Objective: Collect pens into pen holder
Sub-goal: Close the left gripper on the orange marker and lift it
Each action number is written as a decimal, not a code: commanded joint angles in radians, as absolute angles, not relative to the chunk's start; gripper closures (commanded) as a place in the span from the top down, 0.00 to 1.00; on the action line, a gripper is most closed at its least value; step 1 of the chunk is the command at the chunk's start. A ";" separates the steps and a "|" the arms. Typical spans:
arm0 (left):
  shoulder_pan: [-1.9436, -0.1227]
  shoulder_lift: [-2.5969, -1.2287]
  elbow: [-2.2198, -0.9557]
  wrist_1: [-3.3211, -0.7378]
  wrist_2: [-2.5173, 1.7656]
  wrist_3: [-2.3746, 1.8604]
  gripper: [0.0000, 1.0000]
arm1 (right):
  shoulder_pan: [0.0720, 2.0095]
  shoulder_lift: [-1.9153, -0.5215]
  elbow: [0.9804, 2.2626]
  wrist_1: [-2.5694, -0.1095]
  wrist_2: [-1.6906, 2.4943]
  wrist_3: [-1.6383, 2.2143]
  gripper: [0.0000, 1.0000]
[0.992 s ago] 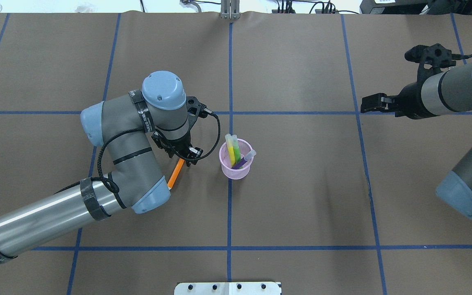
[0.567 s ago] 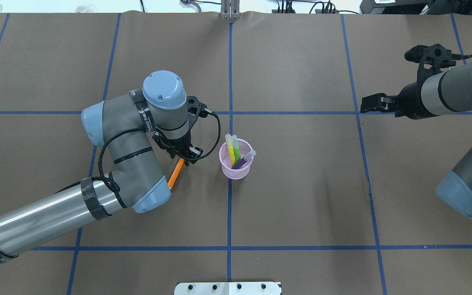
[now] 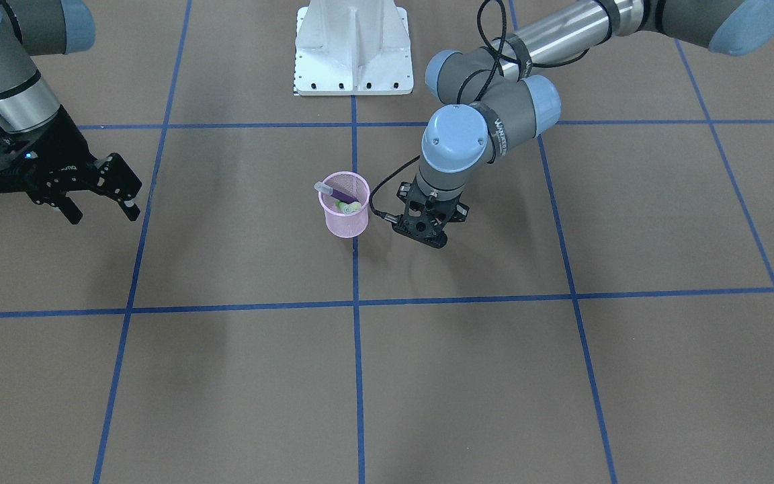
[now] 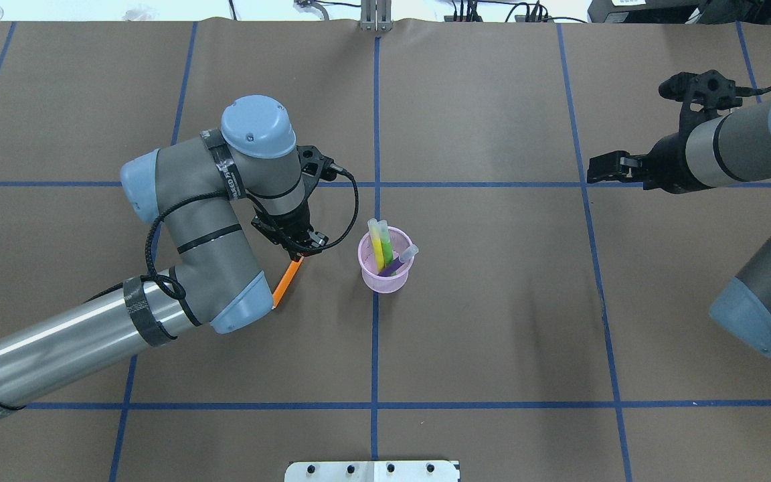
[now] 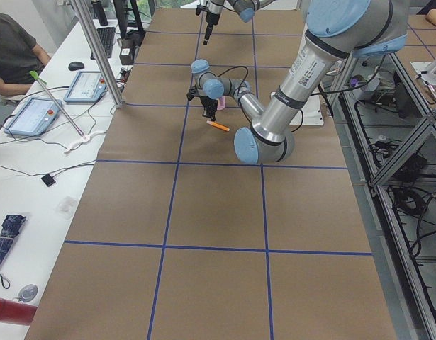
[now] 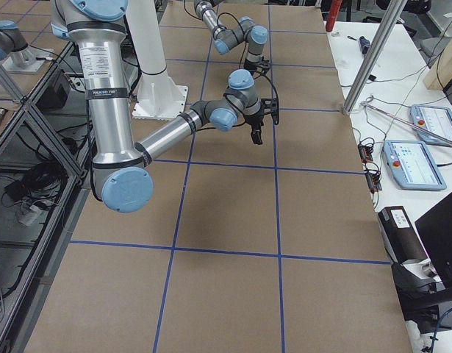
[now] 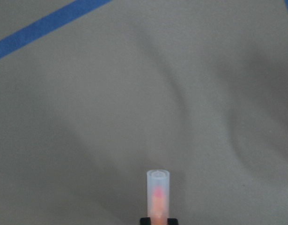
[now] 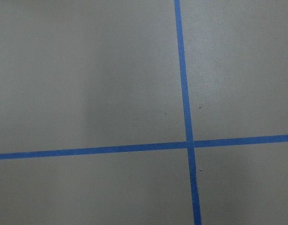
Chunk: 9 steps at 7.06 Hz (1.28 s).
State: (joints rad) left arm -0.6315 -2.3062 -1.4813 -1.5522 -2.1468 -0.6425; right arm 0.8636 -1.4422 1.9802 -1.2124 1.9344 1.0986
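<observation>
The pink mesh pen holder stands upright near the table's middle; it also shows in the front view. A yellow pen, a green pen and a purple pen stand in it. My left gripper is just left of the holder, shut on the capped end of the orange pen, which slants down toward the table. The left wrist view shows that pen's translucent cap sticking out between the fingers. My right gripper is open and empty, far off to the right.
Brown paper with blue tape grid lines covers the table. The white robot base plate sits at the near edge. An operator and tablets are at a side desk beyond the table's far edge.
My left arm's wrist has shifted up and to the left in the overhead view, still gripping the orange pen. The right arm has barely moved.
</observation>
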 commanded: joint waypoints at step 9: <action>-0.606 -2.292 -1.463 -1.562 -2.114 -0.641 0.54 | 0.864 -1.440 1.980 -1.213 1.931 1.103 1.00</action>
State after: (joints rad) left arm -0.6088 -2.2899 -1.4719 -1.5612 -2.1141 -0.6415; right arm 0.8636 -1.4393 1.9804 -1.2132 1.9313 1.1027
